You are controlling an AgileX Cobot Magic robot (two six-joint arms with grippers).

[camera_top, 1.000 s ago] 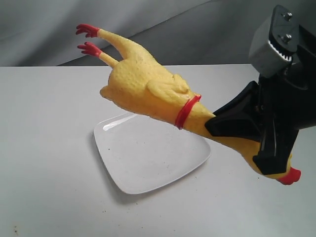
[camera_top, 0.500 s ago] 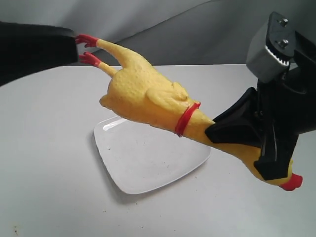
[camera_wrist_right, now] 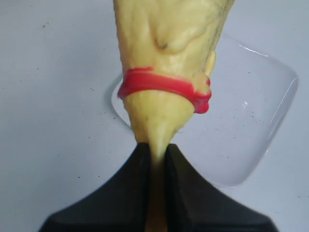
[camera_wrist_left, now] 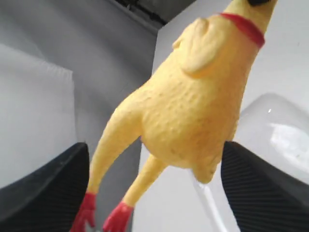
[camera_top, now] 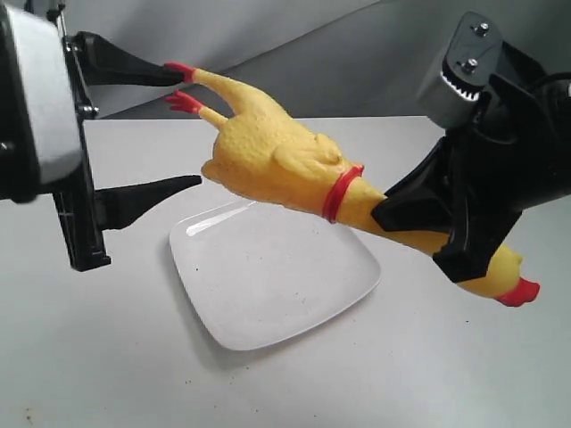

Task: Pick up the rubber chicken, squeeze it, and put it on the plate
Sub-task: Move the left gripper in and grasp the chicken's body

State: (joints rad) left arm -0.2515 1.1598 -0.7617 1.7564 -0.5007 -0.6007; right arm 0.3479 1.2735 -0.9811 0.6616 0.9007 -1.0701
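The yellow rubber chicken [camera_top: 277, 160] hangs in the air above the white square plate [camera_top: 268, 285], its red feet up at the back left and its red beak low at the right. My right gripper [camera_top: 419, 218] is shut on its neck, just past the red neck ring [camera_wrist_right: 164, 87], and pinches the neck flat. My left gripper [camera_top: 183, 125] stands open at the chicken's leg end. One finger [camera_wrist_left: 43, 183] sits beside the red feet [camera_wrist_left: 104, 217] and the other beside the rump; neither presses on the chicken [camera_wrist_left: 193, 106].
A white tabletop [camera_top: 98, 357] lies under everything, with a grey backdrop [camera_top: 294, 45] behind it. The plate [camera_wrist_right: 251, 121] lies directly under the hanging chicken.
My left gripper has come in from the left, and its open fingers now stand on either side of the chicken's legs. The right gripper has kept the chicken nearly in place.
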